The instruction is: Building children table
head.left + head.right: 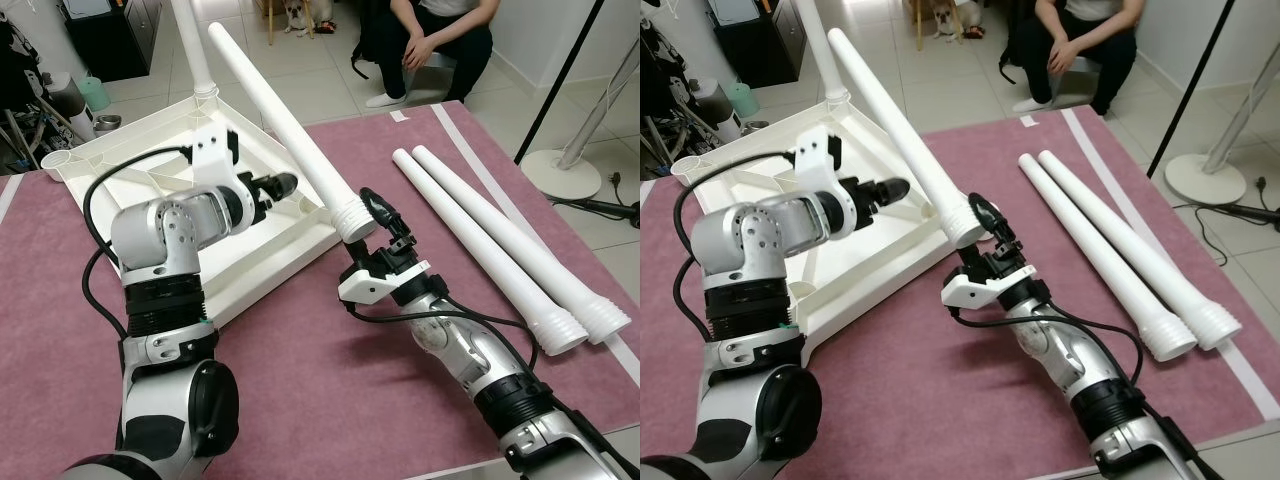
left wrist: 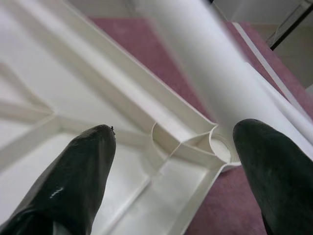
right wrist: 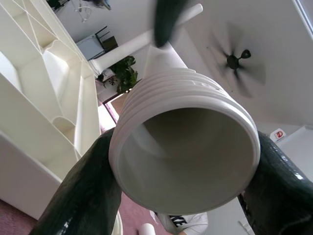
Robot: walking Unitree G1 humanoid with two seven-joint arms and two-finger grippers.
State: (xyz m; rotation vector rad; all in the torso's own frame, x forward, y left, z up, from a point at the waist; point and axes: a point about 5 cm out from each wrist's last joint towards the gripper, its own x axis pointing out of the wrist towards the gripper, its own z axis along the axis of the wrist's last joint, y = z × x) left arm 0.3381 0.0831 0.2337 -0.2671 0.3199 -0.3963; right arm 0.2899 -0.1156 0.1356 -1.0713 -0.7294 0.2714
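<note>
The right gripper (image 1: 372, 215) is clamping the threaded end of a white leg (image 1: 290, 140), one black finger (image 3: 83, 191) pressing on each side of the ribbed collar. In the right wrist view the leg's open end is facing the camera, hollow and holding nothing. The leg is slanting up and away toward eleven o'clock from the gripper, its threaded end hanging just beside the near right corner of the tabletop (image 1: 150, 165).

The left gripper (image 1: 283, 183) is hovering over the upturned tabletop with its fingers (image 2: 73, 176) spread wide and holding nothing. It is pointing toward three o'clock, at the same near right corner. Between its fingertips the left wrist view is showing a round corner socket (image 2: 222, 147), empty, with the held leg passing blurred above it.

The tabletop is lying underside up on a mauve rug (image 1: 330, 380), its ribs dividing it into shallow bays with nothing in them. At its far corner, toward twelve o'clock, a fitted leg (image 1: 193, 45) is standing upright in its socket. At the left corner, toward nine o'clock, another socket (image 1: 58, 160) is sitting open and empty.

Two spare legs (image 1: 500, 250) are lying side by side on the rug at about three o'clock from the right gripper, touching along their length, threaded ends nearest the robot.

A person (image 1: 430, 40) is sitting beyond the rug at one o'clock.
</note>
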